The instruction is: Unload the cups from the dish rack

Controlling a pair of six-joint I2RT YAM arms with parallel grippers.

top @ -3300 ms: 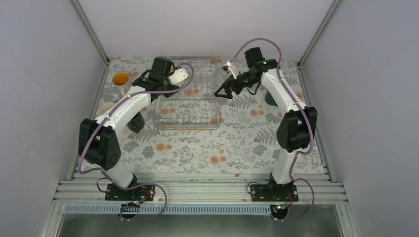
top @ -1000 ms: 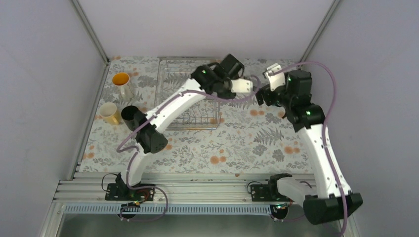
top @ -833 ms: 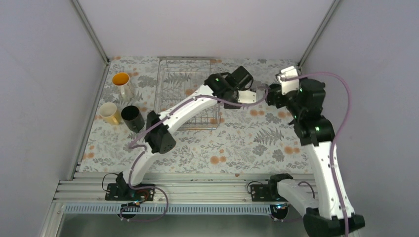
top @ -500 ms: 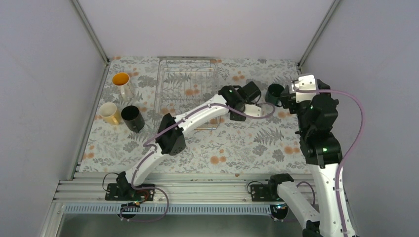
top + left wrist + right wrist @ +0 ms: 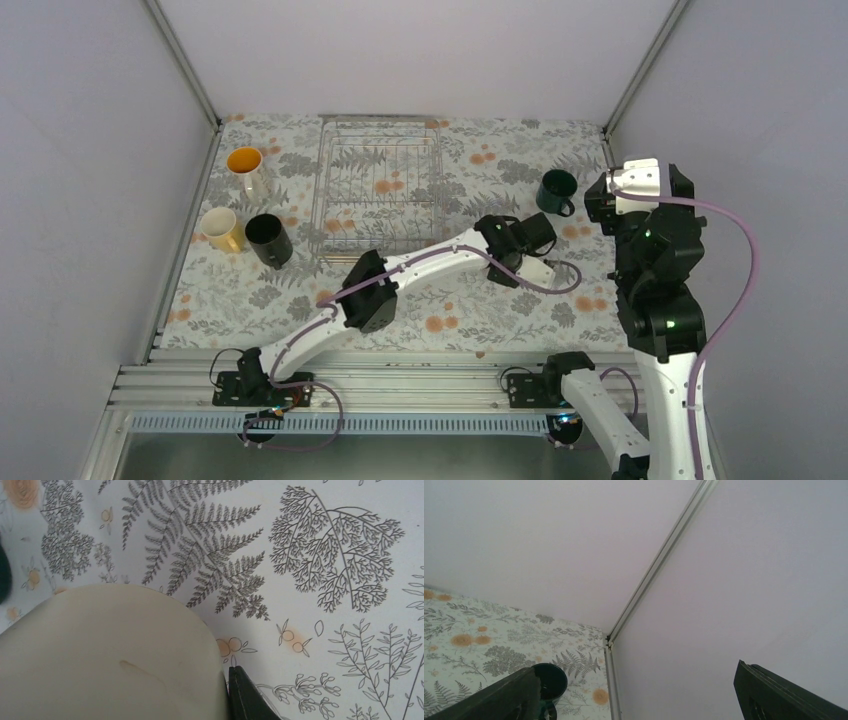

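The wire dish rack (image 5: 380, 190) stands at the back centre with no cups in it. A yellow-orange cup (image 5: 245, 161), a cream cup (image 5: 219, 228) and a black cup (image 5: 266, 239) stand on the table to its left. At the right stands a dark green cup (image 5: 556, 192) (image 5: 550, 680). My left gripper (image 5: 547, 269) reaches low over the table right of the rack and is shut on a pale whitish cup (image 5: 110, 655); one black finger (image 5: 247, 700) presses its side. My right gripper (image 5: 603, 200) (image 5: 644, 700) hangs open and empty, raised beside the green cup.
Floral cloth (image 5: 450, 300) covers the table. Grey walls close it in on three sides, with a metal corner post (image 5: 659, 565) close to my right gripper. An aluminium rail (image 5: 400, 385) runs along the near edge.
My left arm has swung from over the rack down to the right front, carrying the pale cup. My right arm has moved right and up from the rack.
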